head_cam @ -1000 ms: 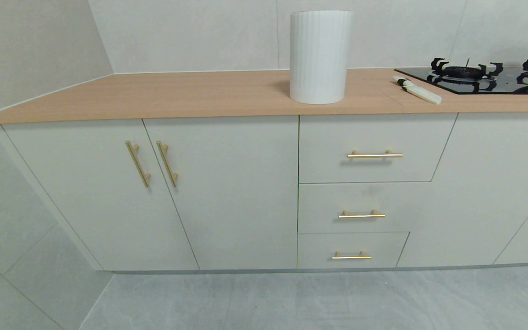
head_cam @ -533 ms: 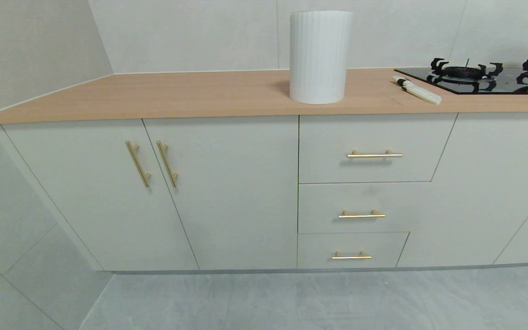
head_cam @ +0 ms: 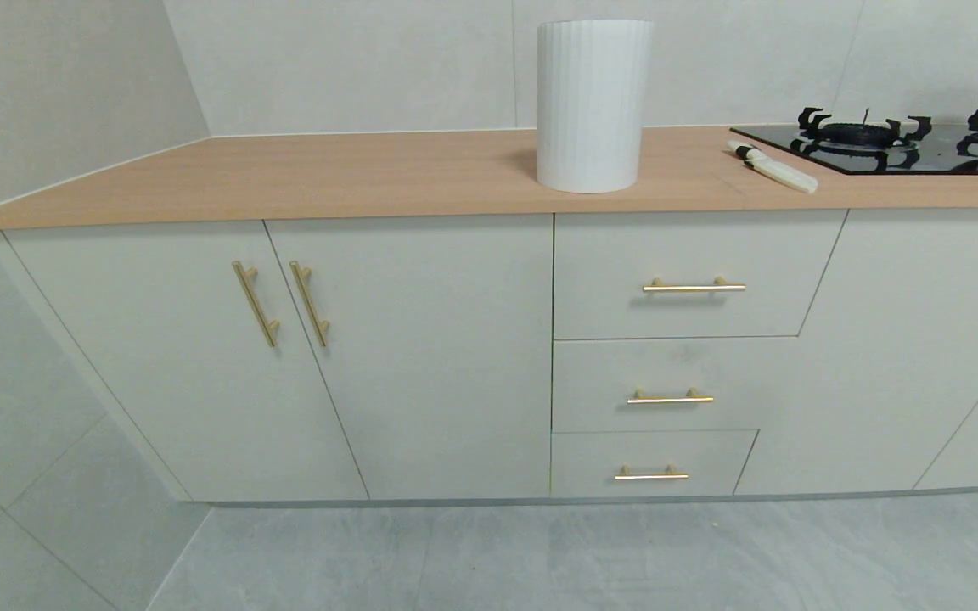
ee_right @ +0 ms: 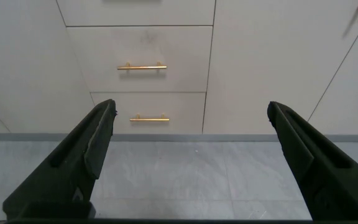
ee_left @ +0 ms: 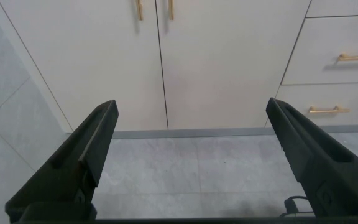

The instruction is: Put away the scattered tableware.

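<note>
Facing the bench [head_cam: 370,174]: left hand [ee_left: 191,107] and right hand [ee_right: 191,107] wide open, empty; knife [head_cam: 773,168] probably best gripped mid-handle, then stood in ribbed container [head_cam: 591,102].

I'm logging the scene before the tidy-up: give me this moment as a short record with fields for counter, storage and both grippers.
surface: wooden countertop
tableware out: white utensil, lying flat near the counter's front edge beside the hob
also on counter: tall white ribbed container, upright, to the utensil's left
storage: three drawers and several cupboard doors, all shut
left gripper: open, empty, low over the floor, facing the doors
right gripper: open, empty, low over the floor, facing the drawers
</note>
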`<state>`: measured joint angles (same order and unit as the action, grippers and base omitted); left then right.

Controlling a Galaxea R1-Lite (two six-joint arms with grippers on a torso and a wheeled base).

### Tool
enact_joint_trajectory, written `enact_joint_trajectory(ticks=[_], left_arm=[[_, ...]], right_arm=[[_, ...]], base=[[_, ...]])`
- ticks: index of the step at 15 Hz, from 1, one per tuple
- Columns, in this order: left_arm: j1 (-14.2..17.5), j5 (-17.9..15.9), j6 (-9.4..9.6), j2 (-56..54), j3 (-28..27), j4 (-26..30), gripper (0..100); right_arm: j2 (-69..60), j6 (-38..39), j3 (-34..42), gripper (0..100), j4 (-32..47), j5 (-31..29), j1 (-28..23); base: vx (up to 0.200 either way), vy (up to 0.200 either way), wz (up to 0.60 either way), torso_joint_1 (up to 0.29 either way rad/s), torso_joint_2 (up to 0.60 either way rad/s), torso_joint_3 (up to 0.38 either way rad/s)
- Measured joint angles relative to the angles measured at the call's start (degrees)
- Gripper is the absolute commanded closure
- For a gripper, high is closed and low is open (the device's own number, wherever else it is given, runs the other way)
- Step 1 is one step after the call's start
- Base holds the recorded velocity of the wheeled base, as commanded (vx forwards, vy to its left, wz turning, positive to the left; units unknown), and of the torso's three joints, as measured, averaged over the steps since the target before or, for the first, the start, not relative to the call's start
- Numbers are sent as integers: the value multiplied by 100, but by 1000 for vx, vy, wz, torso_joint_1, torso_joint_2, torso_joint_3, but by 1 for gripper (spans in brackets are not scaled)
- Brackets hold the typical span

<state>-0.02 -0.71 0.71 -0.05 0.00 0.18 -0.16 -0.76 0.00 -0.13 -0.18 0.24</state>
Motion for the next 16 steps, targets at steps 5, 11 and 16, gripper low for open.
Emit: enact_joint_trajectory(ticks=[5, 11, 16], left_arm=[[-2, -2, 11, 0, 0, 0, 0], [2, 0, 9, 2, 0, 0, 0], [2, 0, 7, 2, 0, 0, 0]], right_arm=[[0, -2, 0, 0, 4, 0, 0], [0, -2, 0, 0, 6, 2, 0], [2, 0, 0, 0, 6, 0, -2]], base=[[120, 0, 0, 0, 0, 2], [200, 0, 0, 2, 2, 2], [200, 0, 0, 4, 1, 3]])
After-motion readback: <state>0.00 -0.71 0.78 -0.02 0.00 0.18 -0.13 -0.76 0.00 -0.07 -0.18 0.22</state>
